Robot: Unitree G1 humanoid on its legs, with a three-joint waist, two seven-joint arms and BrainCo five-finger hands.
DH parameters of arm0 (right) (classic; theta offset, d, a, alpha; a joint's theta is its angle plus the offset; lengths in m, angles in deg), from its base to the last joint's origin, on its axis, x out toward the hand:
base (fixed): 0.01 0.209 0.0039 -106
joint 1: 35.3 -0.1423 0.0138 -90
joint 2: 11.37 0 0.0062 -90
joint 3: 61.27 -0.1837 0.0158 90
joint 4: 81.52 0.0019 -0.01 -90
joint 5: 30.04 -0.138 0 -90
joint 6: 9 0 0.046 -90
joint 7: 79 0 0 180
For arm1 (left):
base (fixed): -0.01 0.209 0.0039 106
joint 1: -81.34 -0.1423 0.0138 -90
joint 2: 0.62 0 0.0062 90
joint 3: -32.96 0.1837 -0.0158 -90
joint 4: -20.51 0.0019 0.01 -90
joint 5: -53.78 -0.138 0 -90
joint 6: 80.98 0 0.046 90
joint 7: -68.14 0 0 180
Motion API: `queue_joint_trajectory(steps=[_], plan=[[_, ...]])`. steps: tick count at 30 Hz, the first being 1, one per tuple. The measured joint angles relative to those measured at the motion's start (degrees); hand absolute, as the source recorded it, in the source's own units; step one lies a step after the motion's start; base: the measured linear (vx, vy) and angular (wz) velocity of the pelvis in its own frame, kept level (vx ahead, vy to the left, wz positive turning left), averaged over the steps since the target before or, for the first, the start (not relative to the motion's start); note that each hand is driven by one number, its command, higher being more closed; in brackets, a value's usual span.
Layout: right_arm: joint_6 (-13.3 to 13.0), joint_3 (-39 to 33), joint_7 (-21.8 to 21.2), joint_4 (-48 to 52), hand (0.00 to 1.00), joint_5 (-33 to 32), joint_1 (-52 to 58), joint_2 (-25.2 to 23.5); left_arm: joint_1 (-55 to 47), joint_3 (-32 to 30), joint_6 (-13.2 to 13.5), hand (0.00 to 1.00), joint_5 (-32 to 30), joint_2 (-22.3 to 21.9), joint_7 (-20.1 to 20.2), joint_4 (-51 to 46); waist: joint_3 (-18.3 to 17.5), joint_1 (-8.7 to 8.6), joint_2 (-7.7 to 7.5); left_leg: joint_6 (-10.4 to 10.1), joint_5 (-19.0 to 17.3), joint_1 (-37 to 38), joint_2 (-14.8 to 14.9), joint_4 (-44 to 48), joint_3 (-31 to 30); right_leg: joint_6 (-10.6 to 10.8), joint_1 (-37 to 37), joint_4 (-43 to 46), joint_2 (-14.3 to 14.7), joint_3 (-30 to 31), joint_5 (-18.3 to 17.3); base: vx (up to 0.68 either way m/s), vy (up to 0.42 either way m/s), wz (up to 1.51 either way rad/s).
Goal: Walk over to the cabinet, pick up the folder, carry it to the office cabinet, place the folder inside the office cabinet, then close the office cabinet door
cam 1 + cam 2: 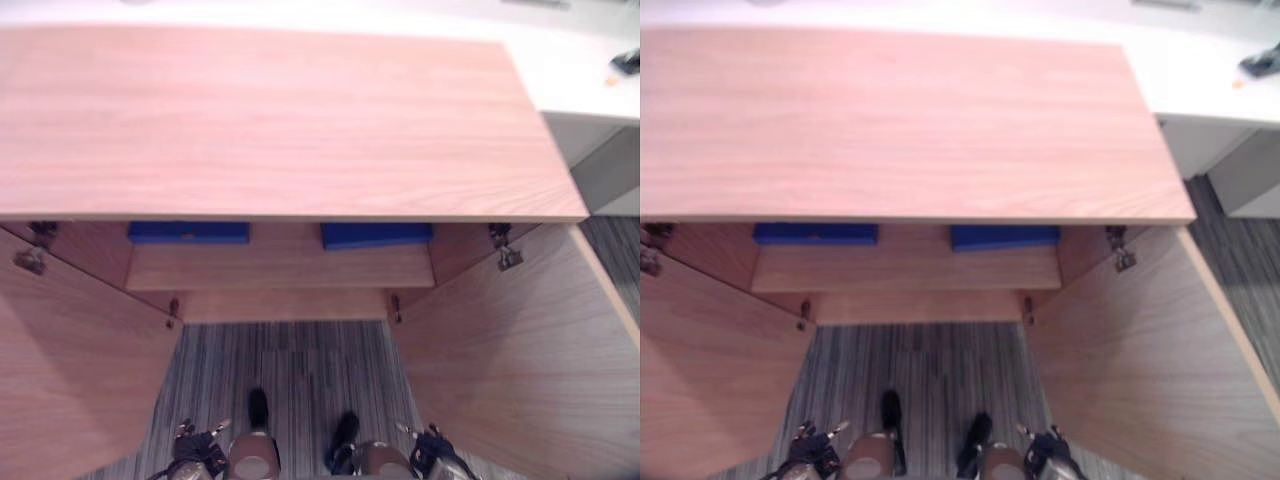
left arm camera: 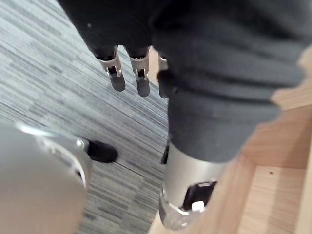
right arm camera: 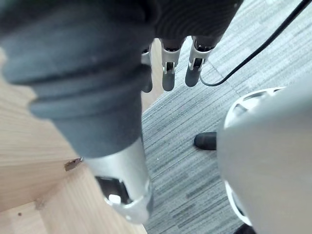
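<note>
Closing the door is judged to be the step in hand, since blue folders already lie inside the cabinet (image 1: 280, 120) and nothing is carried. The same scene would, however, also suit a pick-up not yet begun. The left door (image 1: 70, 370) is swung out toward the robot, so its outer face would have to be reached from the far side. It should be pushed near the free edge, away from the hinge (image 1: 30, 258), with flat fingers following the arc. The left blue folder (image 1: 188, 232) and, well apart from it, the right blue folder (image 1: 376, 235) are laid flat on the shelf (image 1: 280, 268) under the overhanging top. Only their front edges are seen, set back enough that no fouling of the doors is expected. The right door (image 1: 510, 360) is opened the same way and is best shut separately, so that the two edges are not clashed at the middle. Room should first be made by a step back, because the robot is stood between the panels.

The left hand (image 2: 117, 78) is hung low at the robot's side beside the left door, fingers straight and slightly apart, nothing held. The right hand (image 3: 168, 78) is hung likewise over the striped carpet (image 1: 290, 360), fingers straight, loose and empty.
</note>
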Motion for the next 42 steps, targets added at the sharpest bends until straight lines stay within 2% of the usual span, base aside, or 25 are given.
queue_joint_trajectory(steps=[3,4,5,6,7,8,10,13,16,20,23,25,26,27,28,29,31,32,34,35,36,37,38,40,42], plan=[[0.17,0.60,-0.74,2.03,0.00,2.89,1.40,-0.13,-0.25,-1.45,0.04,0.00,-0.52,-1.02,0.45,0.17,-1.96,-0.09,0.81,0.15,-4.23,-0.32,1.17,6.88,1.14,-0.01,0.74,0.74,0.06,2.32,-0.22,-0.06,0.017,-0.38],[0.04,0.60,-1.23,2.57,0.00,4.28,1.86,0.02,-0.78,-1.72,0.06,0.00,-1.03,-1.28,0.72,0.59,-3.04,-0.09,1.46,0.07,-7.30,-1.32,2.08,12.02,1.24,-0.05,0.81,1.47,0.42,3.85,-0.75,-0.12,0.039,-0.67],[-0.09,0.62,-1.57,3.32,0.00,4.40,2.28,0.36,-1.30,-2.13,0.04,0.00,-1.32,-1.24,0.82,1.82,-4.02,0.07,1.99,-0.09,-11.03,-2.88,3.52,18.08,-0.34,-0.28,0.46,2.13,1.43,5.86,-1.11,-0.13,0.069,-0.79],[-0.18,0.61,-1.65,3.42,0.00,4.38,2.28,0.68,-1.56,-2.55,0.03,0.00,-1.31,-1.25,0.89,2.51,-4.48,0.18,2.70,-0.38,-12.88,-3.49,3.99,20.78,-2.86,-0.24,0.30,2.25,2.24,7.22,-1.19,-0.10,0.074,-1.22],[-0.40,0.62,-1.89,3.47,0.00,4.30,1.90,1.28,-2.15,-3.83,-0.06,0.00,-1.57,-1.39,0.98,3.44,-5.45,0.56,4.30,-1.46,-16.91,-4.29,4.80,25.07,-8.85,-0.44,-0.33,2.23,4.35,10.63,-0.77,-0.14,0.149,-1.58],[-0.49,0.81,-1.97,3.42,0.00,4.20,0.98,1.23,-3.55,-4.19,-0.16,0.00,-1.84,-1.32,0.99,4.58,-6.37,0.86,4.99,-2.05,-19.75,-4.23,5.44,27.77,-10.41,-0.30,-1.06,2.18,5.97,14.56,0.01,-0.12,0.157,-1.65],[-0.57,2.32,-1.99,2.82,0.00,3.79,0.89,1.19,-4.48,-4.06,-0.46,0.00,-1.09,-1.04,1.05,5.58,-8.26,0.53,5.39,-2.43,-22.16,-4.58,4.75,29.50,-11.82,0.10,-2.65,1.64,7.04,19.13,1.20,-0.10,0.219,-1.15],[-0.44,2.43,-1.89,1.58,0.00,1.91,0.26,0.57,-3.68,-0.73,-0.42,0.00,-0.93,1.06,1.11,5.75,-9.92,-0.12,3.95,-1.97,-22.43,-6.16,3.00,29.09,-10.14,0.49,-5.30,-0.11,6.66,23.69,3.90,-0.06,0.165,-0.62],[-0.42,3.97,-1.72,1.65,0.00,1.67,-0.62,-0.55,-1.34,3.29,-0.30,0.00,-2.25,1.61,0.99,7.05,-10.32,-0.09,3.71,0.99,-20.41,-4.77,0.27,25.56,-5.10,1.73,-7.65,-0.77,4.15,27.95,7.02,-0.03,0.153,-0.63],[-0.45,5.05,-1.71,1.88,0.00,1.76,-0.13,-0.55,2.60,7.67,0.05,0.00,-5.15,0.64,1.06,8.64,-9.99,-0.18,2.99,2.96,-17.19,1.22,-3.55,17.39,0.59,2.60,-7.53,-0.82,1.00,32.13,7.87,-0.01,0.115,-0.51],[-0.42,4.98,-2.14,1.97,0.00,1.81,-0.15,-0.37,4.63,9.96,0.18,0.00,-5.58,-0.78,1.50,9.49,-9.49,-0.68,2.47,3.76,-15.84,4.01,-4.78,13.54,3.96,2.82,-7.70,-0.75,-0.06,33.06,8.58,-0.03,0.050,-0.53],[-0.01,5.06,-2.85,2.03,0.00,1.81,-0.72,-0.22,5.15,11.18,0.32,0.00,-6.58,-0.76,2.35,9.63,-8.40,-1.11,2.28,4.00,-15.44,6.17,-4.39,11.75,8.41,2.50,-9.48,0.78,0.05,30.92,9.17,-0.07,0.030,-0.97],[0.71,4.89,-2.77,2.33,0.00,1.43,-1.63,-0.09,5.27,11.70,0.30,0.00,-7.70,-0.79,2.50,9.35,-8.13,-0.80,2.26,4.35,-14.67,7.24,-4.09,9.86,12.49,-0.69,-11.27,3.60,-1.35,24.10,7.24,-0.06,0.002,-1.14],[0.91,4.90,-2.67,2.60,0.00,1.05,-2.06,0.01,5.46,12.22,0.23,0.00,-8.00,-0.79,2.69,9.07,-7.34,-0.73,2.19,4.24,-14.32,8.34,-4.05,8.86,14.19,-1.47,-12.16,5.72,-3.09,18.71,6.21,-0.03,0.019,-1.53],[1.08,4.92,-2.48,3.13,0.00,0.02,-2.63,0.03,5.76,12.50,0.22,0.00,-8.32,-0.74,2.84,8.79,-6.07,-0.59,2.17,4.25,-14.14,10.09,-3.45,8.16,17.86,-2.49,-12.65,10.01,-6.98,7.20,3.81,0.02,-0.018,-1.50],[1.15,4.90,-2.31,3.35,0.00,-0.55,-2.83,-0.01,5.68,12.55,0.03,0.00,-9.09,-0.74,2.90,9.04,-5.99,-0.40,2.28,4.19,-14.18,11.02,-2.19,8.43,21.22,-4.27,-12.88,15.75,-10.36,-0.76,1.85,0.05,-0.050,-1.44],[1.28,4.51,-2.00,3.88,0.00,-0.67,-2.76,-0.12,5.57,12.76,-0.35,0.00,-9.10,-0.73,2.96,9.16,-6.00,-0.52,2.27,3.96,-14.33,11.99,-0.37,9.78,23.98,-5.07,-12.52,22.07,-13.05,-4.75,0.81,0.13,-0.169,-1.08],[1.27,4.18,-1.70,4.04,0.00,-0.74,-2.74,-0.09,5.78,12.75,-0.49,0.00,-9.10,-0.54,3.08,9.05,-5.76,-0.82,1.61,3.33,-15.17,11.85,1.60,13.91,25.17,-5.07,-11.62,23.88,-13.91,-5.52,0.20,0.14,-0.220,-0.99],[0.98,2.29,-1.60,3.77,0.00,-1.01,-2.70,0.28,6.24,12.59,-0.51,0.00,-9.11,-0.15,3.50,10.51,-5.66,-0.66,1.35,4.34,-16.29,12.37,1.14,13.58,22.26,-6.23,-10.16,21.56,-11.67,-5.87,-0.35,0.02,-0.202,-1.15],[0.79,0.00,-1.45,1.88,0.00,-1.30,-3.46,1.56,6.34,12.81,-0.65,0.00,-9.13,-0.22,3.67,11.83,-6.29,-0.78,2.21,4.25,-15.33,12.94,-1.95,6.45,16.56,-2.98,-7.31,11.56,-6.97,-3.82,1.78,-0.11,-0.111,-1.29],[0.87,-0.92,-1.38,1.32,0.00,-1.65,-3.84,2.07,6.19,12.82,-0.65,0.00,-9.14,-0.24,3.71,12.00,-6.68,-0.78,2.86,4.34,-13.30,12.55,-1.97,4.62,16.05,-2.66,-6.78,7.75,-4.67,-3.26,3.50,-0.19,-0.013,-1.27],[0.82,-2.28,-1.38,0.47,0.00,-1.98,-3.95,2.16,5.95,12.81,-0.70,0.00,-9.14,0.10,3.90,11.99,-7.32,-0.69,2.69,2.97,-11.93,11.97,-1.58,4.07,16.36,-2.71,-6.45,3.01,-2.29,-2.13,5.49,-0.13,-0.034,-0.81],[0.85,-2.38,-1.38,-0.55,0.00,-2.50,-3.71,2.58,6.03,13.26,-0.91,0.00,-9.12,0.87,3.99,12.01,-7.59,-1.57,2.65,2.33,-11.68,11.73,-1.21,3.22,16.46,-3.08,-5.18,-1.91,-0.41,-1.81,7.16,-0.14,-0.093,-0.60],[1.35,-3.56,-1.44,-1.67,0.00,-2.48,-2.00,2.67,6.00,14.46,-1.06,0.00,-9.09,1.48,4.02,11.93,-7.00,-2.00,1.49,2.29,-12.04,11.86,-1.13,2.73,16.72,-2.93,-2.52,-8.18,1.28,-1.73,10.52,-0.09,-0.122,-0.17],[1.99,-4.50,-1.48,-2.78,0.00,-2.39,-1.05,2.49,6.08,14.57,-1.12,0.00,-8.97,1.76,4.00,11.95,-6.52,-2.11,1.43,1.21,-11.56,12.86,-1.23,2.79,16.36,-2.87,-1.43,-9.55,1.59,-1.39,11.67,-0.03,-0.055,0.02]])
